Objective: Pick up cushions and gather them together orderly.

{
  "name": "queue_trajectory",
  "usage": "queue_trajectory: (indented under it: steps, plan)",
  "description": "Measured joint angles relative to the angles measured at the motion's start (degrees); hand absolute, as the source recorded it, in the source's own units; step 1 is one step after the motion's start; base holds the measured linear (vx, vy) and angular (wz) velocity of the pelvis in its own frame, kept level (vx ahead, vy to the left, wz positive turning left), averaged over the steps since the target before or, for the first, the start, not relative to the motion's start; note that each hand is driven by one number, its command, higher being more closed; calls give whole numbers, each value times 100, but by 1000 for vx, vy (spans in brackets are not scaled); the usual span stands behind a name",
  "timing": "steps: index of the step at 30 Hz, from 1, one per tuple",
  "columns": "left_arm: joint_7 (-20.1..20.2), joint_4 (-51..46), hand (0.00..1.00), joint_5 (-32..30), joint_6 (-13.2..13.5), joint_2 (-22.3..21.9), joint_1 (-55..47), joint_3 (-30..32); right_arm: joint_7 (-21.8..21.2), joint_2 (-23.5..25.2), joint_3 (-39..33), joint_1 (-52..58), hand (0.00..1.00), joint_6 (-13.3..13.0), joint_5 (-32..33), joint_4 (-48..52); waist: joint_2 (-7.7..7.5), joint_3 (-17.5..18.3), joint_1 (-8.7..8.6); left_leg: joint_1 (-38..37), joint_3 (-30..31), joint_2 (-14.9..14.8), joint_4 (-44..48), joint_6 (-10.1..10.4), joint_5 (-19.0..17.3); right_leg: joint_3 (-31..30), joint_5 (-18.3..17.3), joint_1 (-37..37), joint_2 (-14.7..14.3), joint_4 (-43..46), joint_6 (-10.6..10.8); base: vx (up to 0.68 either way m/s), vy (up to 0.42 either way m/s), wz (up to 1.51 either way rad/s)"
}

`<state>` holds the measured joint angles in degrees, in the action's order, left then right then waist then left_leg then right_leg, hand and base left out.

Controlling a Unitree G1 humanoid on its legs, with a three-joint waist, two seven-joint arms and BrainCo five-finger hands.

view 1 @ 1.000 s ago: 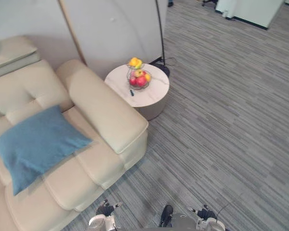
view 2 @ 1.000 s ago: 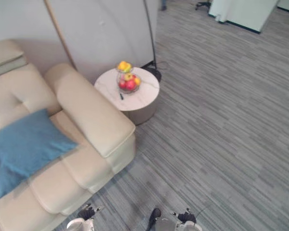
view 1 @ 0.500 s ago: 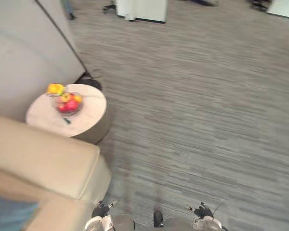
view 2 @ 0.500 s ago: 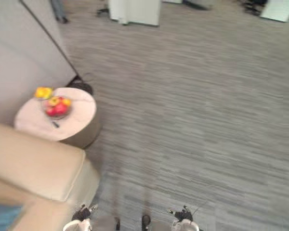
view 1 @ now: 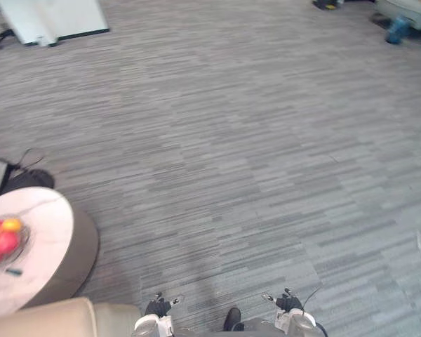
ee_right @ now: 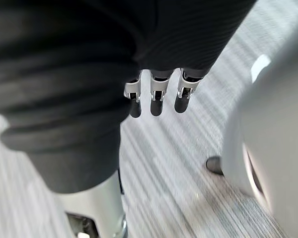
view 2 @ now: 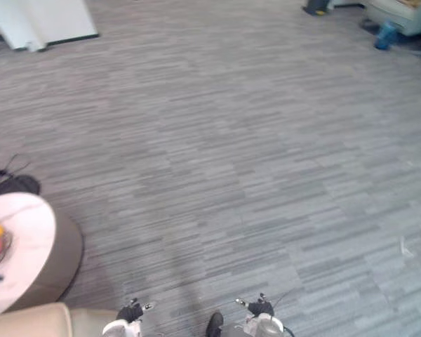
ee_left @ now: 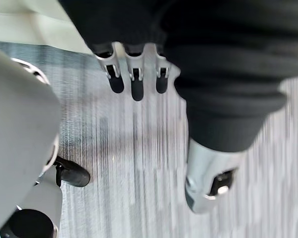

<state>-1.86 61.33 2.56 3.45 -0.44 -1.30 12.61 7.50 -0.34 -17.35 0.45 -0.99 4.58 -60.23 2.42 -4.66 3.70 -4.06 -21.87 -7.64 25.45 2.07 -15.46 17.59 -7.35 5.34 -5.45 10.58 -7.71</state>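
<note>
Grey striped carpet over most of the ground ahead. One round pale surface at the lower left, carrying one glass bowl of red and yellow fruit, too cut off at the edge to count, plus one small dark item just beside the bowl. One black lamp base on the carpet just behind the surface, with a thin cord. One cream sofa corner at the bottom left, near the surface. One white cabinet far off at the upper left. One small blue thing on the carpet at the far upper right, just beside one pale seat; possibly a cushion, cannot tell from here. Two hands low at the bottom edge, well apart: left hand and right hand, both hanging over bare carpet. Left fingers straight and side by side, thumb apart, clasping nothing. Right fingers likewise straight in a row, thumb off to one side, nothing in the palm
</note>
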Motion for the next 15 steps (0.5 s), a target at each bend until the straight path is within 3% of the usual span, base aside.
queue_trajectory:
  steps: [1,2,3,4,6,7,8,9,11,12,13,15]
  plan:
    - [1,-59,0,-16,-8,-29,15,111,33,-22,-47,90,0,-5,11,94,29,-50,-86,428,170,-226,1272,-58,100,-61,-17,-233,-105,-134,-21,147,31,-46]
    - [-7,-214,0,-13,-4,-34,1,225,54,-41,-35,111,0,-20,52,96,-12,-149,18,1043,490,-433,2646,-622,115,-399,-221,-430,-211,-161,-213,114,34,-60]
    - [-11,-242,0,-13,-1,-38,2,222,61,-43,-35,88,0,-7,58,93,39,-188,53,1206,659,-453,2938,-701,-6,-529,-304,-464,-266,-135,-270,71,82,-105]
    - [-9,-324,0,-12,-7,-31,-17,195,90,-30,-11,54,0,0,110,95,82,-247,126,1603,1052,-366,3333,-561,-245,-771,-451,-518,-318,35,-363,42,84,-99]
    - [-8,-532,0,58,15,3,-105,171,134,4,72,25,0,15,226,106,-16,-310,250,2166,1512,-17,2735,-301,-404,-1420,-549,-673,-318,127,-309,103,108,-125]
    - [-8,-558,0,66,15,-2,-106,177,137,6,72,26,0,18,227,106,-21,-306,252,2189,1532,5,2661,-298,-406,-1469,-551,-675,-318,130,-305,139,106,-134]
    - [-14,-698,0,131,36,-75,-167,224,155,40,66,-4,0,25,233,107,-26,-302,333,2353,1799,218,1948,-237,-375,-1843,-574,-692,-305,138,-267,222,179,-154]
    - [-11,-745,0,152,100,-108,-177,220,157,58,65,-47,0,26,236,106,-26,-302,416,2418,2165,371,1018,-61,-238,-2178,-616,-681,-266,139,-195,222,179,-171]
    - [-10,-720,0,156,107,-108,-175,225,162,141,68,-28,0,31,237,106,-20,-298,413,2396,2550,466,243,-13,16,-2515,-695,-728,-252,155,-83,337,235,-141]
    - [-9,-710,0,150,105,-85,-221,232,177,199,61,10,0,38,236,149,-27,-212,416,2280,2533,538,126,6,555,-2854,-927,-736,-180,326,65,496,315,-124]
    - [-6,-709,0,149,103,-62,-228,242,179,204,61,24,0,41,233,163,-70,-186,416,2259,2424,546,162,-57,508,-2928,-987,-728,-139,390,128,567,308,-124]
    - [-15,-700,0,129,96,-30,-243,435,157,365,68,236,0,51,219,325,-340,-13,526,2051,1666,528,259,-199,115,-2899,-1225,-479,195,1183,498,479,212,-119]
